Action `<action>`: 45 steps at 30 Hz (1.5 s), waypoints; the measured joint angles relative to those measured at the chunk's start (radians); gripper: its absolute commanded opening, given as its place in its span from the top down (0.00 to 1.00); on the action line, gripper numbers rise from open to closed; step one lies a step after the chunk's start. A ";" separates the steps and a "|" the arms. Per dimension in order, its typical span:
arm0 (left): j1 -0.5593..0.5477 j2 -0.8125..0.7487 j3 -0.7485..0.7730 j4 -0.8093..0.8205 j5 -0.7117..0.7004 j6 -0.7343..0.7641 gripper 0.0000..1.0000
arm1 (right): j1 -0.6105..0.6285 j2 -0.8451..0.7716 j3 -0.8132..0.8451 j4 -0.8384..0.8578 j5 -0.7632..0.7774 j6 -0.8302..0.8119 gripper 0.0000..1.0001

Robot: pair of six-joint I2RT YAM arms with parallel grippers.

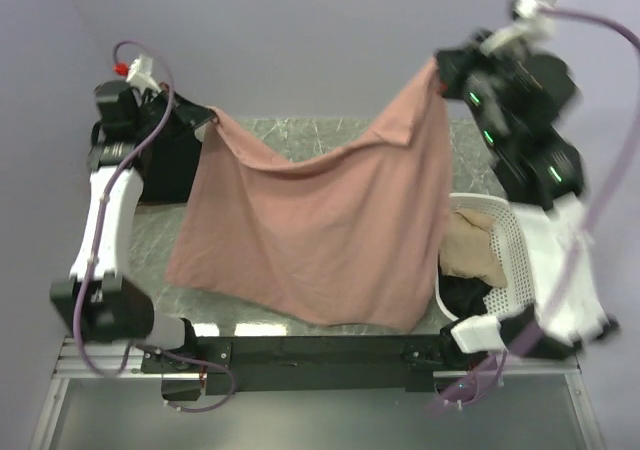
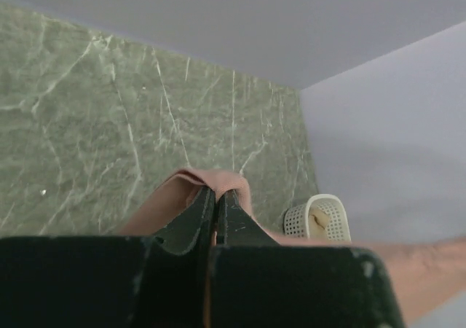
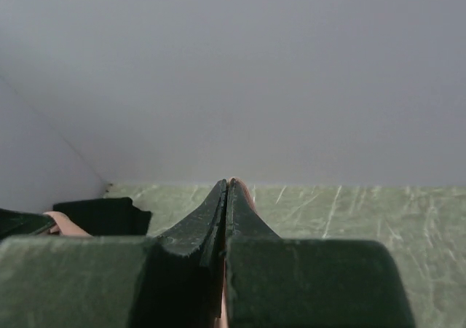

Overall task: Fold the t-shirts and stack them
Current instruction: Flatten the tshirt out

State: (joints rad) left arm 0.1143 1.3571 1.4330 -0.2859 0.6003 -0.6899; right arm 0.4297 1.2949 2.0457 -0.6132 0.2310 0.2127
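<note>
The left gripper [image 2: 216, 192] was pressed together on a fold of the dusty-pink t-shirt [image 1: 320, 220], the cloth bunching up just past its fingertips and trailing off to its right. The right gripper [image 3: 227, 185] was likewise clamped on the same shirt, only a thin sliver of pink showing between its closed jaws. Both pinch points were at the shirt's upper edge, the right one held higher than the left, so the edge sagged in a shallow curve between the two grippers. From there the body of the shirt hung down as a broad sheet below and between them, spreading toward the arms' bases. Whether its lower hem rested on the table [image 1: 300, 135] could not be told. Below the right gripper, just beside the shirt's right edge, stood the white mesh basket [image 1: 510, 232], with a beige cloth [image 1: 468, 245] bunched inside it and a dark cloth [image 1: 462, 295] beneath that. Off to the right gripper's far left, beyond the pink cloth, the black t-shirt [image 3: 102, 215] lay on the green marbled tabletop near the wall.
</note>
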 measured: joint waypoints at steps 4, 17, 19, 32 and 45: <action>-0.039 0.242 0.286 -0.098 -0.011 0.015 0.99 | -0.048 0.380 0.372 -0.043 -0.053 -0.002 1.00; -0.009 0.117 0.555 0.057 0.037 0.013 0.99 | -0.072 0.198 0.302 0.245 -0.164 -0.058 1.00; -0.005 0.016 0.414 0.099 0.022 0.016 0.99 | -0.072 0.099 0.249 0.297 -0.179 -0.074 1.00; -0.064 -0.255 -0.551 0.089 -0.163 0.052 0.83 | -0.072 -0.628 -1.099 0.412 -0.187 0.195 1.00; -0.235 -0.414 -0.739 -0.023 -0.343 0.055 0.83 | 0.109 -0.816 -1.324 0.112 -0.124 0.419 1.00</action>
State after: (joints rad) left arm -0.1211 0.9428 0.6941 -0.3084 0.2577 -0.6353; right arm 0.5388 0.4786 0.7219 -0.5014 0.1066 0.6319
